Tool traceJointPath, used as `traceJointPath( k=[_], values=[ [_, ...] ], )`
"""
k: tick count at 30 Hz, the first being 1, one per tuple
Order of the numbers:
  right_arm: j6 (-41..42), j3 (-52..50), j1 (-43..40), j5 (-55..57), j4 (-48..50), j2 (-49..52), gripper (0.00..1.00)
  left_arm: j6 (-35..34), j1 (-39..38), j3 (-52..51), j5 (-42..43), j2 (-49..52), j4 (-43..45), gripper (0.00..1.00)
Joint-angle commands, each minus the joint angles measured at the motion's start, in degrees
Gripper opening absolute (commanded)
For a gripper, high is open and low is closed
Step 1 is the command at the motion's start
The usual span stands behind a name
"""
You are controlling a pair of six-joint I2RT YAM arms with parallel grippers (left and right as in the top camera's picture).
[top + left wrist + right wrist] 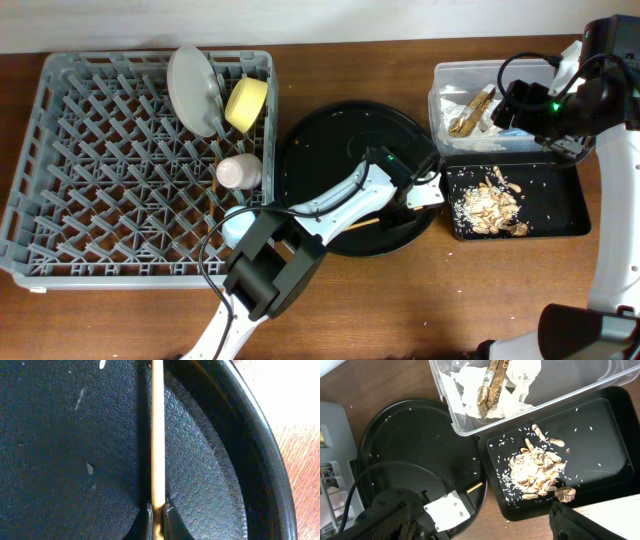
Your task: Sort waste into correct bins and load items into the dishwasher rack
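My left gripper (418, 194) is shut on a thin wooden chopstick (158, 435) low over the right side of the large round black tray (330, 150). The chopstick's free end shows in the overhead view (365, 222). I see another chopstick in the dishwasher rack. My right gripper (520, 108) hovers above the clear tub (440, 100), open and empty (482, 512). White napkins (470, 385) and a brown-gold wrapper (487, 390) lie in the tub. Tan food scraps (490, 205) lie in the shallow black tray (570, 215). The grey plate (193, 85), yellow bowl (247, 103) and pink cup (240, 172) stand in the dishwasher rack (100, 160).
The light-blue cup (232, 228) sits at the rack's front right corner, partly hidden by my left arm. Rice grains are scattered over both black trays. The tub and the shallow tray stand one behind the other close to the round tray's right rim.
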Motion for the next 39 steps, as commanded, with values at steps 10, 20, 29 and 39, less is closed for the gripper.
traceJointPath(
  k=[10,20,29,39],
  values=[
    [-0.61,0.00,-0.07,-0.07,0.04,0.11,0.90,-28.39,30.58,51.01,-6.51,0.37,-40.70,0.00],
    [-0.61,0.00,-0.07,1.44,0.22,0.11,0.90,-29.64,45.86,33.18,-9.88,-2.23,-43.41,0.01],
    [-0.59,0.00,-0.07,1.42,0.22,0.11,0.90,-28.94,45.86,26.49,-10.75,-2.58,-34.93,0.38],
    [-4.90,0.24,-0.07,-3.13,-1.31,-3.76,0.90,-28.96,45.86,33.62,-10.60,-25.24,-33.55,0.71]
  ],
)
